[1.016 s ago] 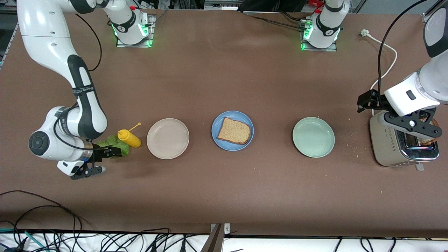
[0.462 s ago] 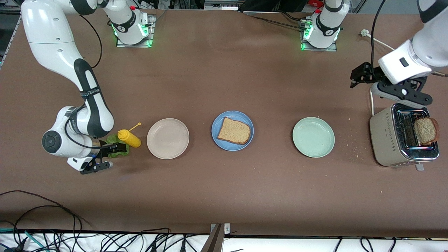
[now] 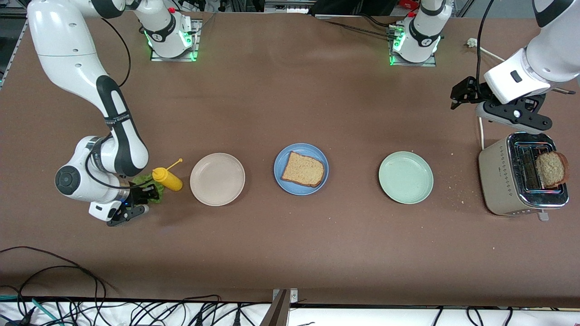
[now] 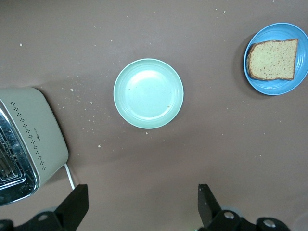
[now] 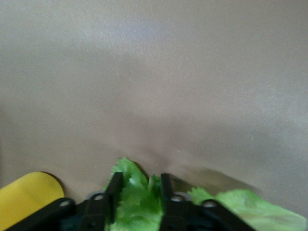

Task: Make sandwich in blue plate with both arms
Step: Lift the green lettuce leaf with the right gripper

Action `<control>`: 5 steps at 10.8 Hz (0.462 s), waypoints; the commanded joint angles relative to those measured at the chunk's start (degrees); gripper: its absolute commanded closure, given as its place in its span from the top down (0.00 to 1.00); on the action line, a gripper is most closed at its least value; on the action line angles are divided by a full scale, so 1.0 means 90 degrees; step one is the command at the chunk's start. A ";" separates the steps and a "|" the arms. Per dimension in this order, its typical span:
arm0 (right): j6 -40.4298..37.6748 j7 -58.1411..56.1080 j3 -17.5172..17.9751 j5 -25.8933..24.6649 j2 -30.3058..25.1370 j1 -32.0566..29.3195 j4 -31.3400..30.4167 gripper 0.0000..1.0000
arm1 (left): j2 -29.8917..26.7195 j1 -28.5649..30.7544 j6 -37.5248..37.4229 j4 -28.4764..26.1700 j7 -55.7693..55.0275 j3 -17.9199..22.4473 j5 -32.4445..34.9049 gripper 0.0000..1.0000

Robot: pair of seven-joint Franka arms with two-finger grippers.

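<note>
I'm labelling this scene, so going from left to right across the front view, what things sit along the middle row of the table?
Lettuce leaf under the right gripper → yellow squeeze bottle → beige plate → blue plate with one bread slice → pale green plate → toaster with a bread slice in it.

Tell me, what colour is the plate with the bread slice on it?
Medium blue: the blue plate holds one bread slice, clearest in the front view.
</note>
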 commanded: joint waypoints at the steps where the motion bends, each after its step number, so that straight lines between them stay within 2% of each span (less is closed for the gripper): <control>1: 0.0000 -0.0218 0.0055 0.0094 -0.0337 -0.0046 -0.0087 0.00 | -0.0088 0.0030 0.0087 -0.0086 -0.0004 0.0065 -0.0131 1.00; 5: -0.0507 -0.0228 0.0055 0.0094 -0.0689 -0.0036 -0.0087 0.00 | -0.0068 0.0050 0.0087 -0.0076 0.0005 0.0065 -0.0131 1.00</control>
